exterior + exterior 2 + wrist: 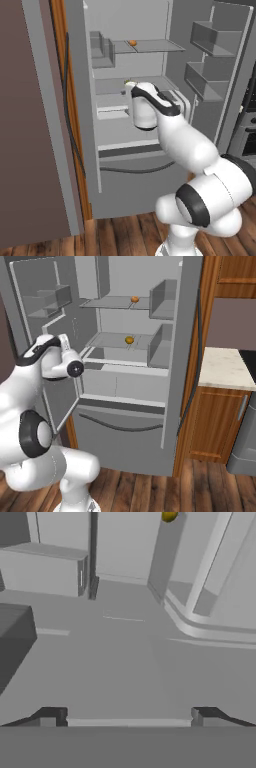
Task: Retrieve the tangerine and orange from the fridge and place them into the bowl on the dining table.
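The fridge (125,192) (125,438) stands with both upper doors swung open. A small orange-coloured fruit (132,43) (135,299) lies on its top shelf. A second, more yellow-orange fruit (129,340) (169,516) lies on the shelf below. I cannot tell which one is the tangerine and which the orange. My gripper (129,717) is open with nothing between its fingers, in front of the fridge by the open left door and well short of the yellow-orange fruit. In the left base view my arm hides most of that fruit. The bowl and the dining table are out of view.
Door bins jut from the open right door (212,55) and the open left door (47,298). Side bins (162,298) sit at the shelf ends. A wooden cabinet with a cream counter (225,368) stands right of the fridge, and a dark oven (247,130) beyond the right door.
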